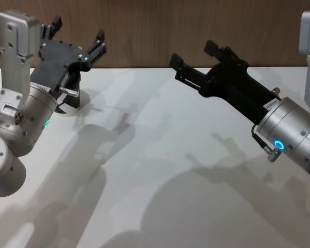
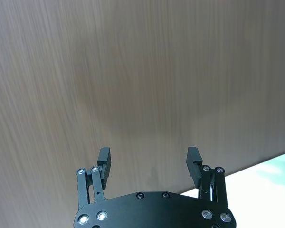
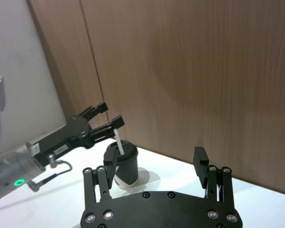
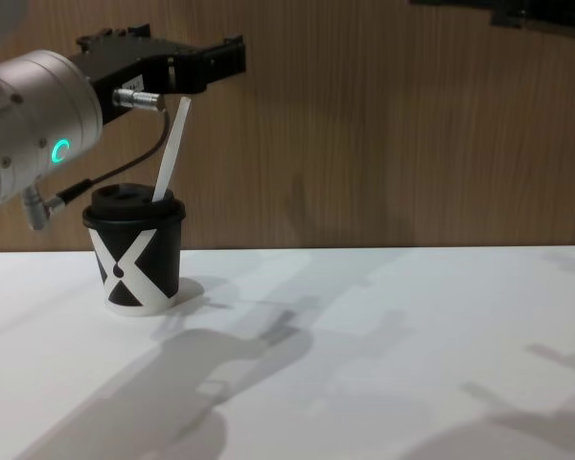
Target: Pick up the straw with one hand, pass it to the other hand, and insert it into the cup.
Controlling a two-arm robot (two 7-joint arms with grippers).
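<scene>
White desk w/ black X-marked paper cup (image 4: 134, 257): white paper straw (image 4: 172, 149) leans in lid; left claw (image 4: 232, 56) above, spread, empty; right claw (image 1: 190, 58) open, empty, well apart.

I see the small black paper cup with its white X (image 4: 134, 271) upright on the white surface (image 4: 383, 345), the thin white paper-wrapped straw (image 4: 172, 150) leaning from its lid.

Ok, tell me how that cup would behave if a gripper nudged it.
The cup looks like light paper, small and taller than wide, so a high push would probably tip it; a low one might slide it on the smooth table. The straw leaning from its lid would likely swing along.
</scene>
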